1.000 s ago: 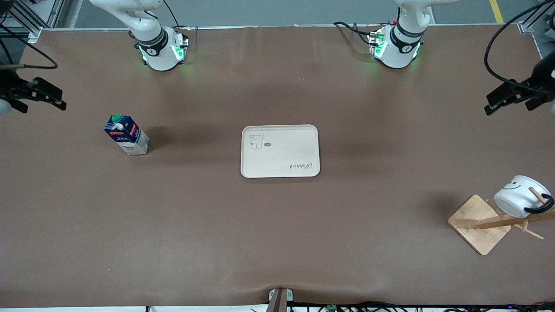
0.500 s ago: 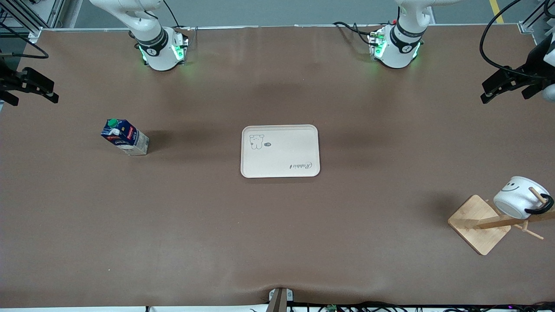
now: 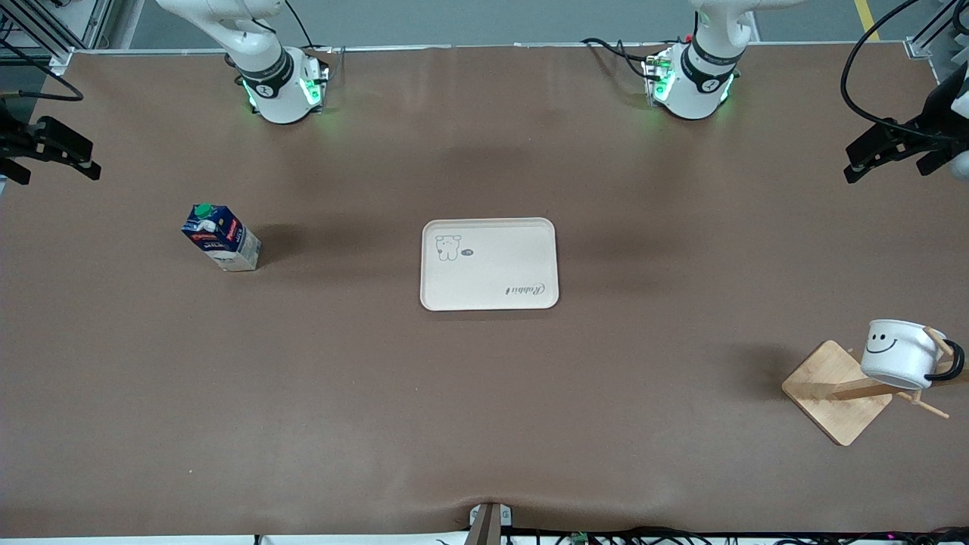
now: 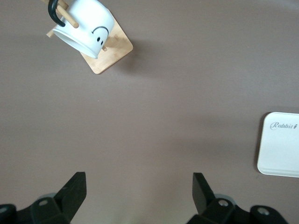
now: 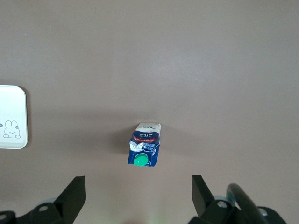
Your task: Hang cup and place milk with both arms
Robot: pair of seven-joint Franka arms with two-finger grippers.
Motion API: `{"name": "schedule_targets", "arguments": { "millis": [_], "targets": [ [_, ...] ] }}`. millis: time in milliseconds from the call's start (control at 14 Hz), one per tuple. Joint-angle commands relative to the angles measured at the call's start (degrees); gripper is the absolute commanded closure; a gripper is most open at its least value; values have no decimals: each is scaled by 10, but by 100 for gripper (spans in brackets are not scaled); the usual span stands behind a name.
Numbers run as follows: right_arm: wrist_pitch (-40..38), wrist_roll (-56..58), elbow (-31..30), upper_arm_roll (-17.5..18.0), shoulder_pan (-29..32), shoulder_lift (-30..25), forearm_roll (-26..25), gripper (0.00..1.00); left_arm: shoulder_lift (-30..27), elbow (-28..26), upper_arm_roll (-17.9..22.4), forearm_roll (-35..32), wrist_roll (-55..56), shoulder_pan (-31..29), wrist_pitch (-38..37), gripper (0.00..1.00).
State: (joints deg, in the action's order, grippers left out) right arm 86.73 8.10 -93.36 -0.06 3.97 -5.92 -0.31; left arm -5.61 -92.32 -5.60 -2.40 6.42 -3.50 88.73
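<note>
1. Both arms hang high at the ends of the surface (image 3: 484, 424), each with nothing in its grip. The left end effector (image 4: 138, 189) has its fingers spread wide and empty; the right end effector (image 5: 138, 191) is spread and empty as well.
2. The cup (image 3: 901, 353) already hangs by its black handle on a peg of the wooden rack (image 3: 836, 392), near the front camera at the left arm's end. That half looks done.
3. The milk (image 3: 221, 237) stands on the bare surface toward the right arm's end, well apart from the tray (image 3: 489, 297) in the middle. If the tray is its goal, that half is not yet done.
4. To do it well, I would bring the right end effector down squarely over the carton's narrow sides, below the green cap, and close gently; the carton is tall and light, so a glancing touch could tip it.
5. The right wrist view looks straight down on the cap and shows the carton centred between the fingers, which the front view cannot.
6. The left wrist view shows the handle looped over the peg; the front view alone shows both ends of the surface together.
</note>
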Motion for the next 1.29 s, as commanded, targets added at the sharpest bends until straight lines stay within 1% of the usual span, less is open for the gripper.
{"name": "schedule_targets", "arguments": {
  "millis": [0,500,714,1214],
  "targets": [
    [-8,4,10,4,6,2,0,0,-1,-4,-1,-19,-11,2,10,0],
    [-9,4,10,3,9,4,2,0,-3,-3,-1,-17,-11,0,10,0],
    [-27,3,10,3,9,5,3,0,9,13,-1,-11,-12,-1,8,0],
    [-28,3,10,3,9,5,7,0,32,24,-3,-9,-12,3,6,0]
  ]
}}
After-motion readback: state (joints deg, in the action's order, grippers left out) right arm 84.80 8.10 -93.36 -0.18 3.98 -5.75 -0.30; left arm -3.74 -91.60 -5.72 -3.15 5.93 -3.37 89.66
